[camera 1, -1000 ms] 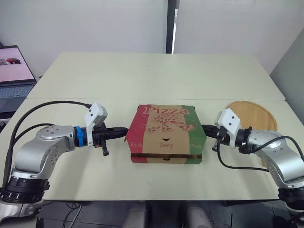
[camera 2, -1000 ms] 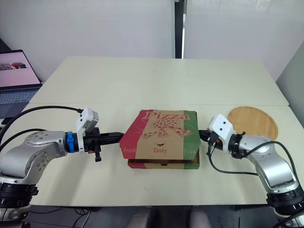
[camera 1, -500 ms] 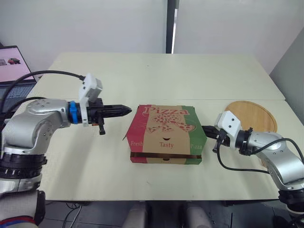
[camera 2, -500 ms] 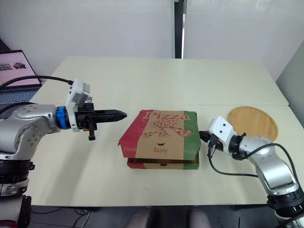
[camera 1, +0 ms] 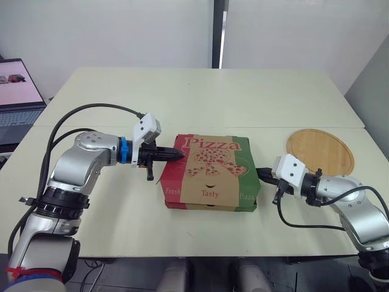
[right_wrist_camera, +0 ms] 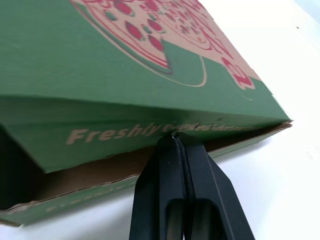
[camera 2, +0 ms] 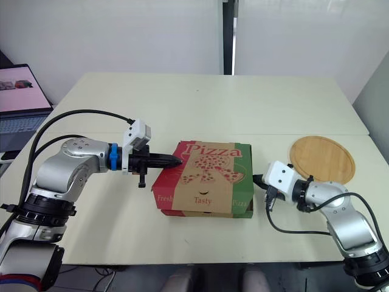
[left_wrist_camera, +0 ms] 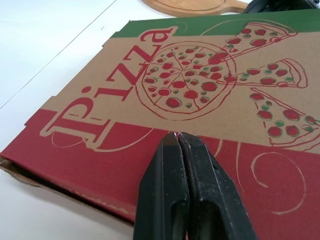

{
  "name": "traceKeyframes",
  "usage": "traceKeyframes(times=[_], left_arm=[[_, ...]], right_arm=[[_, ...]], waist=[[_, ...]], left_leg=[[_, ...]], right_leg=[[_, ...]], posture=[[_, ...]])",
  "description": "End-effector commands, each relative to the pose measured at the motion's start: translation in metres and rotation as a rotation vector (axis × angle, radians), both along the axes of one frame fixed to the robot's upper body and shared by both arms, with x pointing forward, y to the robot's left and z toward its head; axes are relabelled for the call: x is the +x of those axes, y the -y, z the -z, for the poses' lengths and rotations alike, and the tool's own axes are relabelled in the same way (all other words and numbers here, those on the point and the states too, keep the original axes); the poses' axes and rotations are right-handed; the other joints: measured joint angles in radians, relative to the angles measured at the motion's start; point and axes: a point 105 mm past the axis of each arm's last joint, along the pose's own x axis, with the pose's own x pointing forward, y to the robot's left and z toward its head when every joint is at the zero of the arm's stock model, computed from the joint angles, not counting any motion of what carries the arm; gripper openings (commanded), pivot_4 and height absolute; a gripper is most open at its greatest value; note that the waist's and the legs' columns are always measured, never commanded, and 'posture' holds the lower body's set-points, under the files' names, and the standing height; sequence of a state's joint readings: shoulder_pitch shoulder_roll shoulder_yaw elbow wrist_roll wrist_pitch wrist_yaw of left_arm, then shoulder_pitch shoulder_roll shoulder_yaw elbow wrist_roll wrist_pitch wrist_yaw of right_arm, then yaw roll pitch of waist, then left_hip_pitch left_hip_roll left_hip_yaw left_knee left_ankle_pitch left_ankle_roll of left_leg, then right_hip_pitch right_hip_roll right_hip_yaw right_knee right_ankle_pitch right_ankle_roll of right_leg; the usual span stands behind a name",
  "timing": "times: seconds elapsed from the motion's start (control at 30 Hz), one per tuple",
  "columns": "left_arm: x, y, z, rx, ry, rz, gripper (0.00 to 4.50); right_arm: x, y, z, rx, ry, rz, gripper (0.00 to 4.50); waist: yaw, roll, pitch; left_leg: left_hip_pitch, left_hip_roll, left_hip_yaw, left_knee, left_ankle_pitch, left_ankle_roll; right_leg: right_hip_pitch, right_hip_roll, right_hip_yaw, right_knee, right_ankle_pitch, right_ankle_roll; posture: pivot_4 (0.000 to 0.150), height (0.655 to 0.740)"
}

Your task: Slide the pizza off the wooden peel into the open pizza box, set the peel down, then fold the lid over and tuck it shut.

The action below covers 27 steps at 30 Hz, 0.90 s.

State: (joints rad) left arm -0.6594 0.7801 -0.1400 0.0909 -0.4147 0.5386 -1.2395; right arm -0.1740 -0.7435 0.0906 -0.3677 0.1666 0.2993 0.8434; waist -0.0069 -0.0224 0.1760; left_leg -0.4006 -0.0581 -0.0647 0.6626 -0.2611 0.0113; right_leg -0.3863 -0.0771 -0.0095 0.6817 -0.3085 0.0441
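The printed pizza box (camera 1: 210, 171) lies mid-table with its lid folded down; the red, brown and green top (left_wrist_camera: 200, 85) faces up. My left gripper (camera 1: 180, 155) is shut, its black fingertips resting on the lid's red left part (left_wrist_camera: 176, 136). Low at the box's green right side flap (right_wrist_camera: 125, 120), my right gripper (camera 1: 260, 173) is shut, its tips touching the flap's lower edge (right_wrist_camera: 173, 136), where a gap over the box base still shows. The round wooden peel (camera 1: 320, 150) lies flat on the table right of the box. The pizza is hidden.
An open laptop (camera 1: 18, 91) stands at the table's far left edge. A seam runs across the tabletop (camera 1: 200, 97) behind the box. A wall and a dark post (camera 1: 220, 33) stand behind the table.
My left gripper swung from beside the box's left side up and onto the lid's left edge, pressing it lower. My right gripper dropped slightly along the green right flap.
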Motion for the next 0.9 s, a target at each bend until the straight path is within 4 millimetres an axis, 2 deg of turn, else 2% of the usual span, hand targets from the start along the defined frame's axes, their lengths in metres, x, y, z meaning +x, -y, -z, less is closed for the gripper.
traceKeyframes(times=[0.03, 0.2, 0.43, 0.77, 0.9], left_arm=[[0.002, 0.001, -0.005, 0.019, 0.038, 0.019, 0.02], [0.003, 0.001, -0.001, 0.031, 0.043, 0.025, 0.02], [0.005, 0.003, -0.003, 0.019, 0.052, 0.022, 0.02], [0.007, 0.006, -0.002, 0.019, 0.055, 0.033, 0.02], [0.005, 0.008, 0.004, 0.034, 0.048, 0.05, 0.02]], right_arm=[[-0.007, -0.002, -0.009, -0.011, 0.047, -0.034, 0.0], [-0.016, 0.005, -0.008, -0.04, 0.024, -0.039, 0.0], [-0.02, 0.029, -0.028, -0.05, -0.034, 0.002, 0.0], [-0.023, -0.004, -0.02, 0.015, -0.064, -0.073, 0.0], [-0.026, -0.008, -0.016, 0.002, -0.072, -0.084, 0.0]], waist=[[0.0, 0.0, 0.0], [0.001, 0.0, 0.0], [0.003, 0.0, 0.0], [0.003, 0.0, 0.0], [0.003, 0.0, 0.0]], left_leg=[[0.0, 0.0, 0.0, 0.0, 0.0, 0.0], [0.0, 0.0, 0.0, 0.0, 0.0, 0.0], [0.0, 0.0, -0.001, 0.001, 0.0, 0.0], [0.0, 0.0, -0.001, 0.001, 0.0, 0.0], [0.0, 0.0, -0.001, 0.001, 0.0, 0.0]], right_leg=[[0.0, 0.0, 0.0, 0.0, 0.0, 0.0], [0.0, 0.0, 0.0, 0.0, 0.0, 0.0], [0.001, 0.0, 0.0, 0.0, 0.0, 0.0], [0.001, 0.0, -0.001, 0.0, 0.0, 0.0], [0.001, 0.0, -0.001, 0.0, 0.0, 0.0]], posture=[[0.15, 0.7281], [0.15, 0.7281], [0.15, 0.7281], [0.15, 0.7281], [0.15, 0.7281]])
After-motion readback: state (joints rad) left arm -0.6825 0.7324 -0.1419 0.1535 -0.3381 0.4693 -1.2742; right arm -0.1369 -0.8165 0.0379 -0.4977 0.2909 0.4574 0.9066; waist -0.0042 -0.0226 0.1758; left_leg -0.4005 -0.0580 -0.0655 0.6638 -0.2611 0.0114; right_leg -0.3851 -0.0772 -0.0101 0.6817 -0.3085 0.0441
